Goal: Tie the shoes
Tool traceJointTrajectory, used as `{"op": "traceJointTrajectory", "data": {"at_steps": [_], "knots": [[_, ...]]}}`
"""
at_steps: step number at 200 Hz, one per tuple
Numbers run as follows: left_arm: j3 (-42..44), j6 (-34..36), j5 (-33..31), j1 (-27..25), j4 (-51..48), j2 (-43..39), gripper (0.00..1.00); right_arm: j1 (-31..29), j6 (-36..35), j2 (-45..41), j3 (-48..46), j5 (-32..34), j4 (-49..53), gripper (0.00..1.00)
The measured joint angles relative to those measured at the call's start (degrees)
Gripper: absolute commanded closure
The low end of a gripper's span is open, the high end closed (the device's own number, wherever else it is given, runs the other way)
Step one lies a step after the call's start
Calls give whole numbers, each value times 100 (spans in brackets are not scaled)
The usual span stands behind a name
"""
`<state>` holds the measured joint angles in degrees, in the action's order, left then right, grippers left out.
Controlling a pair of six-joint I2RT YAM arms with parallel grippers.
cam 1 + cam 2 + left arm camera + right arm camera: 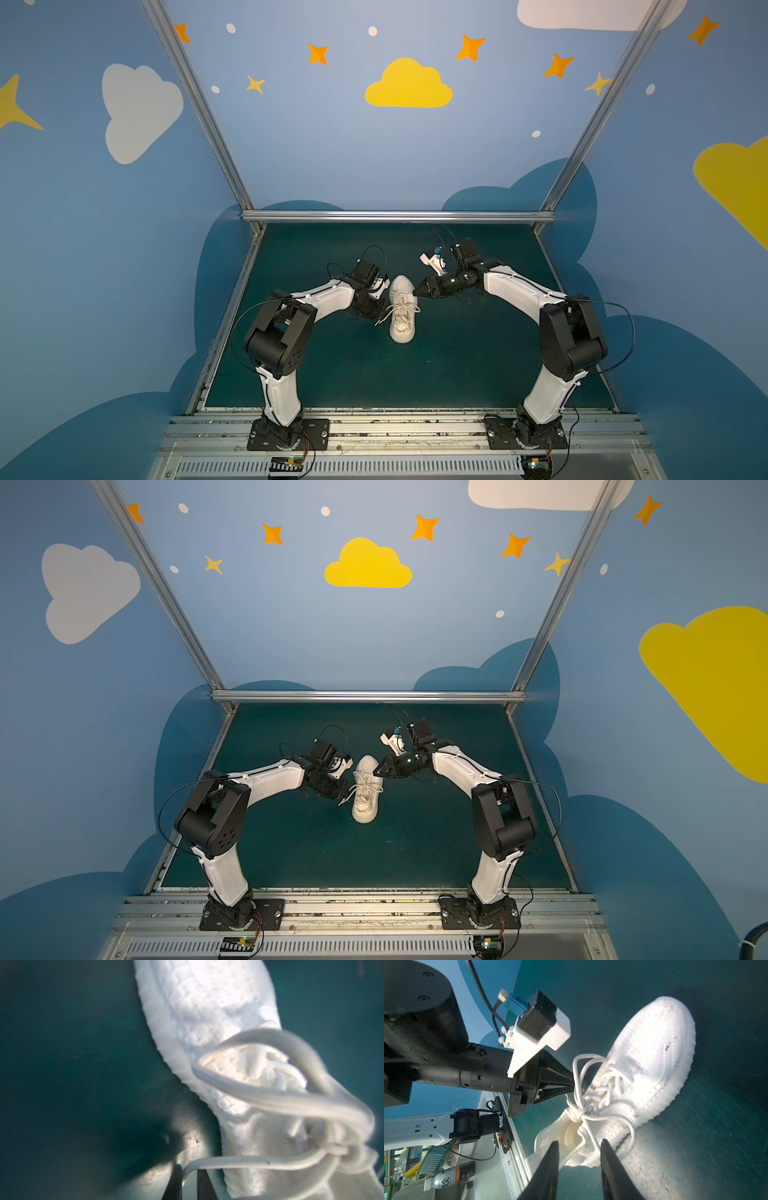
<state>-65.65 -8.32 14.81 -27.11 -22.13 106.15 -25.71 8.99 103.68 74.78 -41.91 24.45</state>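
sneaker (402,309) on grn mat (457,365), blue cloud walls (332,158)

White arms (328,297), black joints (282,332), thin cables (239,332)

Both arms rise from bases at the near edge of the bench (457,365), elbows bent high, forearms angling inward toward the bench's middle. The left arm (324,299) ends in a wrist tipped downward. Its left claw (190,1178) is drawn in to a slim gap, with a strand of lace (228,1162) caught between the fingers. The right arm (519,286) reaches in from the opposite side, its right claw (579,1141) pointing toward the left arm, fingers parted and clamping nothing.
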Motion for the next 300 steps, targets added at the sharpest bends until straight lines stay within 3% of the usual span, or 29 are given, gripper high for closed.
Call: {"op": "traceJointTrajectory", "data": {"at_steps": [7, 21, 69, 102, 227, 300], "knots": [[28, 13, 24, 0, 48, 0, 73, -9, -2, 68, 61, -33, -2, 65], [101, 33, 46, 0, 101, -2, 73, -33, -2, 197, 188, -74, 13, 65], [321, 61, 52, 0, 260, -2, 83, -79, 0, 409, 457, -164, 46, 65], [385, 90, 46, 0, 461, -9, 97, -122, -4, 560, 616, -236, 109, 64], [579, 151, 153, 192, 562, -330, 97, -354, -20, 1873, 1775, -710, 413, 61], [398, 160, 334, 284, 439, -328, 97, -363, 251, 2267, 1884, -1196, 323, 61]]}}
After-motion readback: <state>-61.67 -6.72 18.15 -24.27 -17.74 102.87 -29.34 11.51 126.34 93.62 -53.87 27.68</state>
